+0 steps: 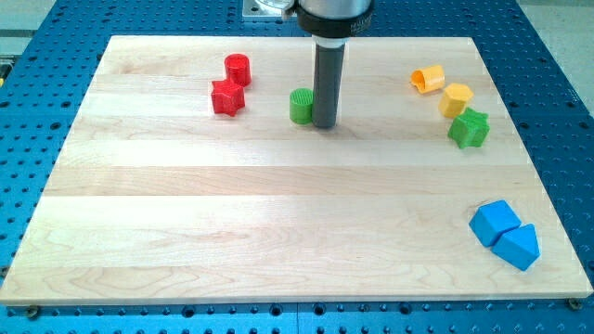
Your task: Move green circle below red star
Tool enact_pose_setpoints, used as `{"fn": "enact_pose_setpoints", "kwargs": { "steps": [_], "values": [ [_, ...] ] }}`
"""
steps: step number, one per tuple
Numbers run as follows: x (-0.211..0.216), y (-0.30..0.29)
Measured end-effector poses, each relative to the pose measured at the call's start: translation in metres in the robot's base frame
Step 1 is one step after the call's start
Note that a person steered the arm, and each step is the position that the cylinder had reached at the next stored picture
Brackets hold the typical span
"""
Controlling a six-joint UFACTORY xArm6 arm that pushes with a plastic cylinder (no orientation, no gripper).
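A pale wooden board lies on a blue perforated bench. My tip is a bare rod, grasping nothing, standing just right of the green circle, seemingly touching it. The red star sits further left, with a red cylinder just above it. Yellow, green and blue blocks are well apart at the view's right.

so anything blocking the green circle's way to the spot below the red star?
Nothing visible. My tip sits right against the green circle on the view's right. The board between it and the spot under the red star is bare.
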State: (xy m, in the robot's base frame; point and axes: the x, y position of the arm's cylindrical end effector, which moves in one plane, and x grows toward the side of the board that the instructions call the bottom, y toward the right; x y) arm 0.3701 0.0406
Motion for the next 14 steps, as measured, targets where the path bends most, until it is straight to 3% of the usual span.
{"fn": "enact_pose_setpoints", "kwargs": {
  "steps": [2, 3, 6, 7, 8, 9, 12, 13, 14],
  "values": [
    [-0.031, 0.002],
    [-0.036, -0.03],
    [0.024, -0.119],
    [0.035, -0.105],
    [0.075, -0.147],
    [0.047, -0.259],
    [0.034, -0.163],
    [0.063, -0.163],
    [0.099, -0.077]
  ]
}}
